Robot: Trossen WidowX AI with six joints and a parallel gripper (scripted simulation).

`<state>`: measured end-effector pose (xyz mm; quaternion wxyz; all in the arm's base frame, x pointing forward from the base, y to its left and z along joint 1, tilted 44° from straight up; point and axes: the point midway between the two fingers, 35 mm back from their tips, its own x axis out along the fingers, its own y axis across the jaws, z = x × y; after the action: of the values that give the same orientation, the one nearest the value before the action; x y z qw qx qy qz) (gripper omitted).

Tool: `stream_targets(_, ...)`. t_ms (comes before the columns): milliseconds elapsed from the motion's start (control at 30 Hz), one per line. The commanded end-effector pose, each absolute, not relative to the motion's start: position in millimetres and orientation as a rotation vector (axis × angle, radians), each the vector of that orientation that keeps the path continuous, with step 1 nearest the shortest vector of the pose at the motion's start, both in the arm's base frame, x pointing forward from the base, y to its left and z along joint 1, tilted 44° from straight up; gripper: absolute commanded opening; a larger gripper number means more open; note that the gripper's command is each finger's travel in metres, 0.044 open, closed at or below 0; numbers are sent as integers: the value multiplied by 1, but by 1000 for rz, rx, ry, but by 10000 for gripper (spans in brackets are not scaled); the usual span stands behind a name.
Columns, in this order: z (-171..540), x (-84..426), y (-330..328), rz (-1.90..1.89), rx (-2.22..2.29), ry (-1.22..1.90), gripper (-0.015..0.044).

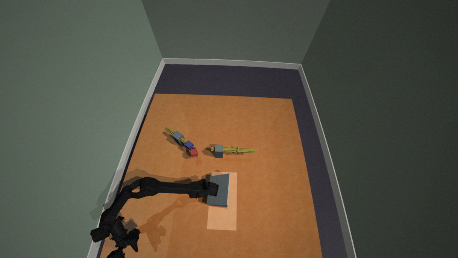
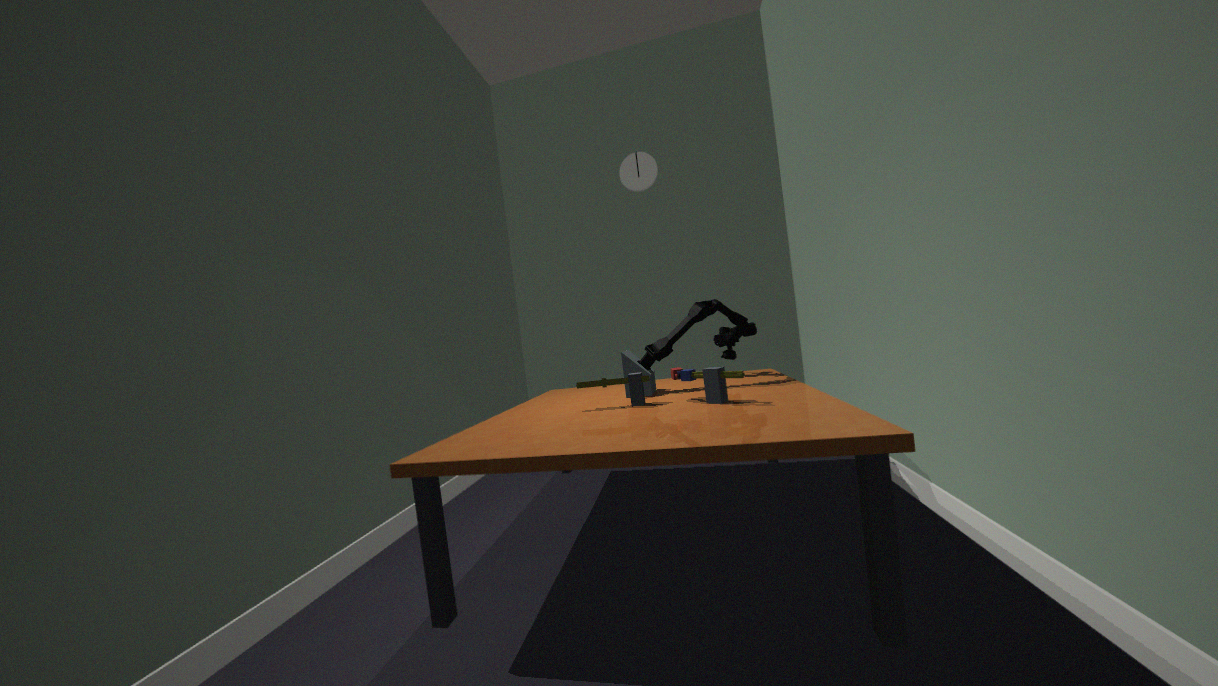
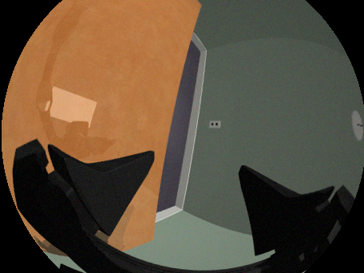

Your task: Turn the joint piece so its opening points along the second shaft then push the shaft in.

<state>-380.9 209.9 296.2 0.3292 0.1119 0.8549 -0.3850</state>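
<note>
Green walls round an orange-brown table, and here's the gripper, out by the table's edge, fingers wide apart, nothing between them! Behind it the black arm climbs from its slate-grey wedge mount, bends at a high elbow and drops its wrist well away from the work. Now across to the joint: the red hinged piece sits beside its blue hinge half, on the yellow-green shaft through the fixed block. It's skewed, and by my reading turning it is the step in hand. Come in from above, fingers straddling opposite faces of the red piece, close gently, then swing in a small arc about the hinge; a straight drag could bind it. Stop when the opening looks down the second shaft, which lies in its own block, its end well short of the joint. Then open squarely, so the release doesn't knock that aim off!
</note>
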Motion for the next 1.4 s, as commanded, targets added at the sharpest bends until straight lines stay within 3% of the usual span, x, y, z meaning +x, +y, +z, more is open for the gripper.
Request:
stream_targets(0, 297, -381, 210, -1001, 292, 2237, 426)
stream_targets(533, 335, -376, 178, -542, 210, 2229, 440)
stream_targets(1367, 314, -281, 270, -1130, 730, 2015, 440)
